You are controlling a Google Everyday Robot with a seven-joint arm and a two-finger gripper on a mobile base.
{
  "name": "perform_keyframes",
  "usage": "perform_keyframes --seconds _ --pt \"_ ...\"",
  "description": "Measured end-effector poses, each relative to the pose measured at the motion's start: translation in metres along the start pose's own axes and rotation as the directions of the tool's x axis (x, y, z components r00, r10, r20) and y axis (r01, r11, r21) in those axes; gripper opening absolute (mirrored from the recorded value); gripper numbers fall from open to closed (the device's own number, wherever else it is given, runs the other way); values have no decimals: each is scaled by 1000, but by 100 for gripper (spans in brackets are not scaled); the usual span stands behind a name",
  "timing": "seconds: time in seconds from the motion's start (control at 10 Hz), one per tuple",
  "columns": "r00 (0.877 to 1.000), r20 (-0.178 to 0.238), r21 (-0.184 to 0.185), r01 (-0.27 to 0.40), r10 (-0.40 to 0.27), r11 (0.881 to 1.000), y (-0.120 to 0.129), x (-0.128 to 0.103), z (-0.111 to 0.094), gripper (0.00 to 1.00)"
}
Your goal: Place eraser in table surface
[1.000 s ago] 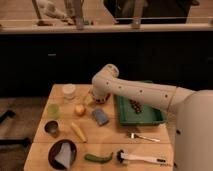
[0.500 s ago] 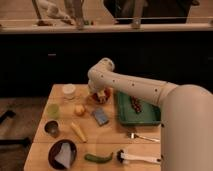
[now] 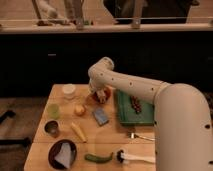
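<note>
The arm reaches in from the right, bends at its white elbow and drops the gripper low over the back of the table surface. It sits right beside a red bowl, just left of the green tray. Whether that gripper is parted, closed or carrying anything, I cannot tell; the wrist housing covers the business end from here. And the eraser? I cannot pick it out. No tan block with a dark base lies in plain view on the planks, so my read is that it is tucked in at the gripper or by the red bowl, hidden behind the arm. Everything else sits apart on the wood: the blue-grey sponge in the middle, the round yellow fruit to its left, a white pot at the back, a green cup and a metal cup down the left edge. A dark bowl, a green vegetable and a white-handled brush line the front. Judging the score: nothing shows the eraser set down on open tabletop, so I call the placing not yet done. Left to do is bringing it to a free patch of wood, and there is room near the sponge, then letting go and lifting clear.
</note>
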Motion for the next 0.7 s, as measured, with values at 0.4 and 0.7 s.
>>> perform_keyframes --seconds 0.4,0.7 --pt "1000 -21 0 -8 8 1000 -5 -3 13 80" --pt "999 -30 4 -15 15 1000 -11 -7 17 80"
